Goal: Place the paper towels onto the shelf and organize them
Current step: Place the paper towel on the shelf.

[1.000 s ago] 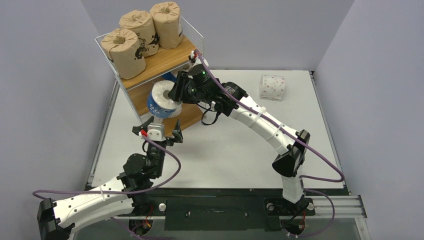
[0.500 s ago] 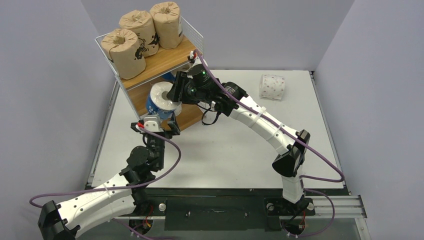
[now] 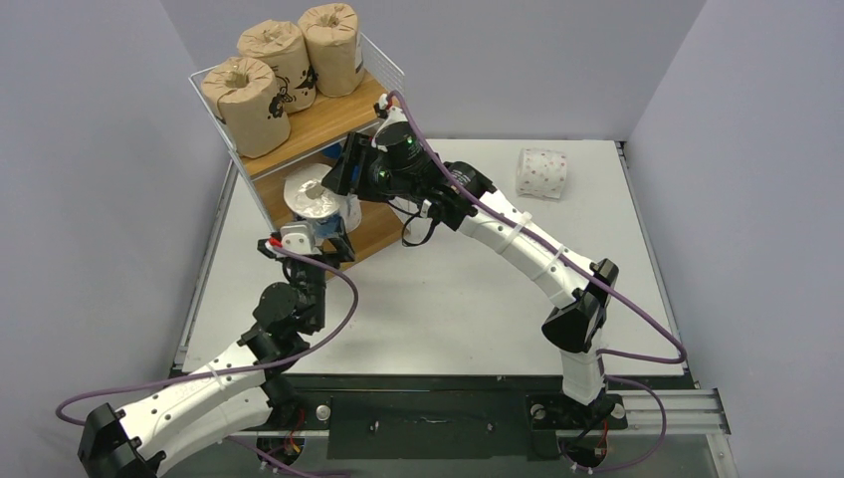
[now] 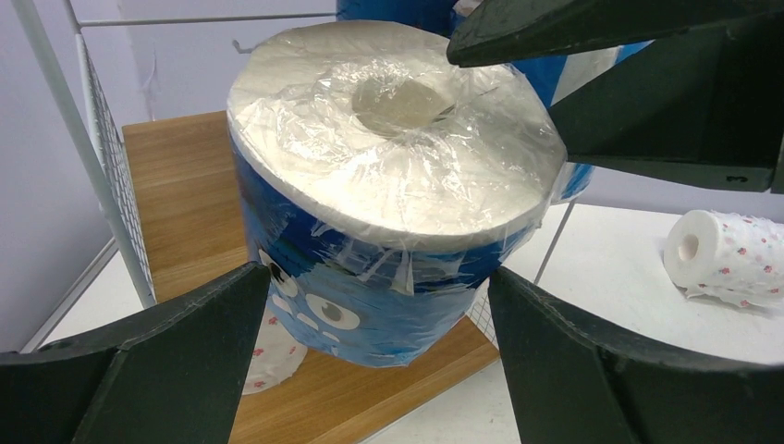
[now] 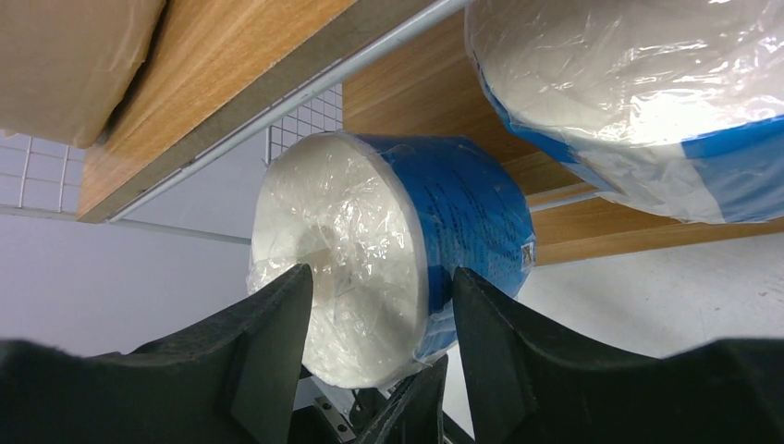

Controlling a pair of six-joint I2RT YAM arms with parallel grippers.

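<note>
A three-tier wire shelf (image 3: 328,124) stands at the far left corner of a white table (image 3: 478,289), with two robot arms reaching into its middle tier. Three brown-wrapped paper towels (image 3: 284,55) sit in a row on the top board. At the front of the shelf a blue-wrapped roll (image 4: 388,185) is held upright in the air, its plastic-covered white end facing up. A second blue roll (image 5: 647,102) is just beside it. The left end effector (image 4: 379,277) has its jaws spread wide on either side of the upright roll, closing on it. The right end effector (image 5: 379,277) also straddles this roll from the other side. Its jaws are partly spread, but whether they grip the wrapper cannot be told. A white roll with pink spots (image 3: 542,171) lies on its side far off at the back right of the table. The step in hand looks like seating this blue roll on the middle tier. Next, both end effectors likely need to back out level, clear of the wire frame and the top board, without tipping the roll. The spotted roll remains to be fetched.
</note>
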